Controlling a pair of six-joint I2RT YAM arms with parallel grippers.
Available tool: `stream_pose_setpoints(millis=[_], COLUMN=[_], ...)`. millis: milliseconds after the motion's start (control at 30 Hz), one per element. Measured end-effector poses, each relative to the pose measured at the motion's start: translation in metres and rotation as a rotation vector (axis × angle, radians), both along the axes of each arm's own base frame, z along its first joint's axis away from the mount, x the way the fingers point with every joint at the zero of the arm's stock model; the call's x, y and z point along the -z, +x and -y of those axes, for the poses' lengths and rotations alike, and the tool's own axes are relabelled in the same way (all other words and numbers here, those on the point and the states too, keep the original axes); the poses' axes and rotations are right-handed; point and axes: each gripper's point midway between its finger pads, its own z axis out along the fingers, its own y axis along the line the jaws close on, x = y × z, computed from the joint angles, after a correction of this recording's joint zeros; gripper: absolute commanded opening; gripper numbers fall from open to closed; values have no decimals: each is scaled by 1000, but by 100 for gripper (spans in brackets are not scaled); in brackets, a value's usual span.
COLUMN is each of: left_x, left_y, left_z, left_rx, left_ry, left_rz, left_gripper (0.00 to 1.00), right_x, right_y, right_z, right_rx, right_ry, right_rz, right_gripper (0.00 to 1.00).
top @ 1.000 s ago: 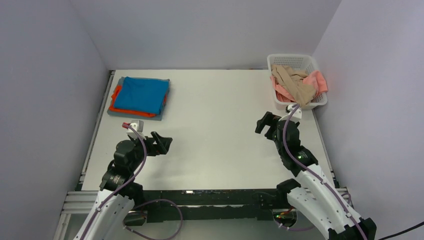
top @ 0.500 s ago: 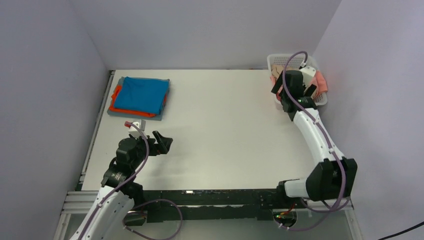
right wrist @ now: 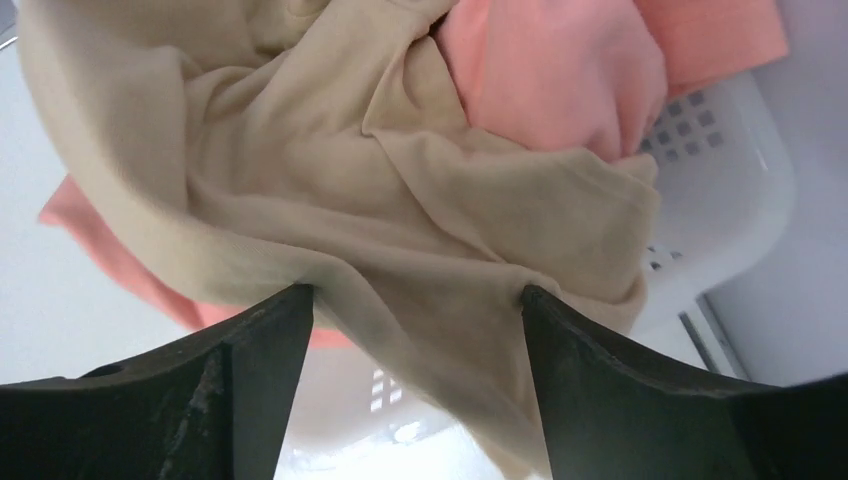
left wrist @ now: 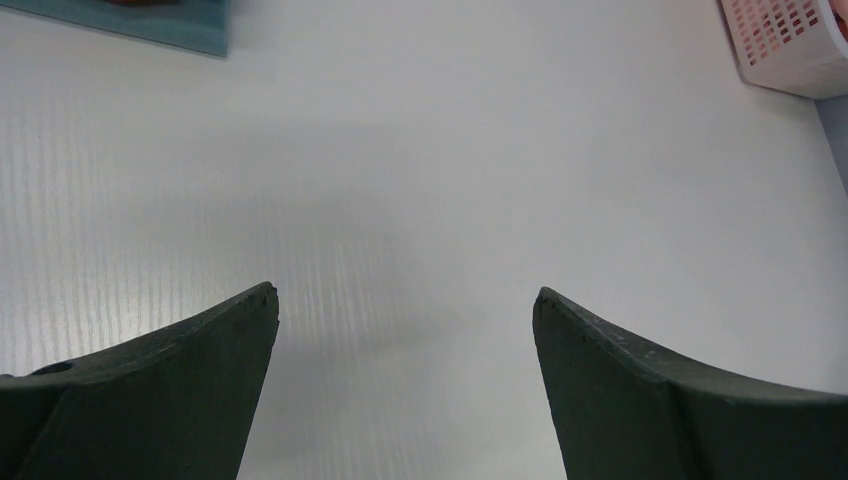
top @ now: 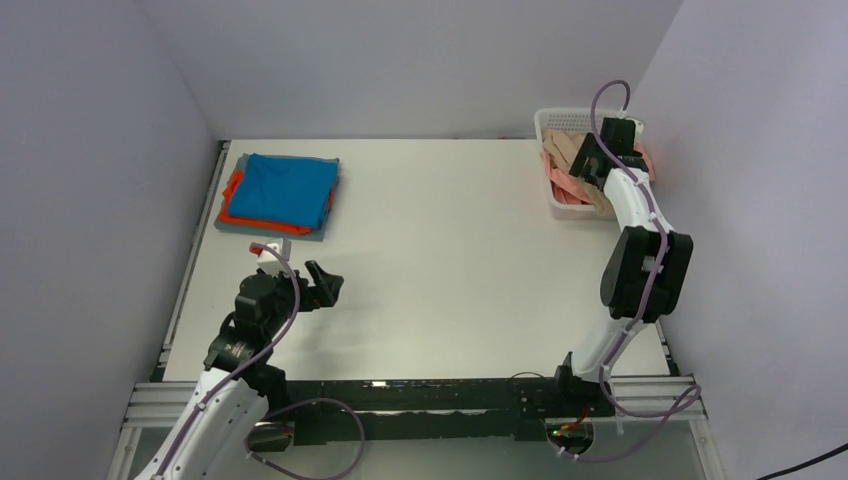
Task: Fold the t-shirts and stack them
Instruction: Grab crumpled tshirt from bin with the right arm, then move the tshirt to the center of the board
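Note:
A folded stack sits at the table's far left: a bright blue tee (top: pixel 289 186) on top, an orange tee (top: pixel 236 203) under it and a grey tee (top: pixel 268 229) at the bottom. A tan-beige tee (top: pixel 572 151) (right wrist: pixel 380 190) and a salmon-pink tee (top: pixel 567 184) (right wrist: pixel 560 70) lie crumpled in the white basket (top: pixel 562 121). My right gripper (top: pixel 601 160) (right wrist: pixel 417 300) hangs open over the basket, its fingers straddling a fold of the tan-beige tee. My left gripper (top: pixel 327 284) (left wrist: pixel 405 300) is open and empty above bare table at the near left.
The basket (right wrist: pixel 715 190) stands at the far right corner against the walls; its corner also shows in the left wrist view (left wrist: pixel 790 45). Walls enclose the table on the left, back and right. The white table top (top: pixel 440 250) stretches between stack and basket.
My right arm has swung from the near right of the table up and over the basket, reaching the tan-beige tee. The left arm has barely moved.

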Motion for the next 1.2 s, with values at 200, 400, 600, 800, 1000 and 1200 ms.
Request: stream_pose_setpoints(millis=[200,400,600,800,1000,1200], left_x=[1,1,-1,-2,-4,-11], left_y=[0,0,1,0,0,1], left_z=[-1,-2,-3,-3,-2,-2], left_rx=[-8,-10,-15,-15,-24,-35], left_ry=[4,5,2,0,-16,-41], left_rz=[-3,-4,5,7,10,23], left_gripper=[99,100,99,99,99,99], right_x=[26,22,-54,-176,-249,-305], right_y=[10,11,2,-28,-45,-54], right_z=[1,-7,-14,-24,-51,-82], right_rx=[-56,-101,-110,-138,-259,-411], right_ry=[70,135,126,61,85,131], right_rz=[-56,-36,132,414,589,712], right_gripper=[0,0,0,0,0,0])
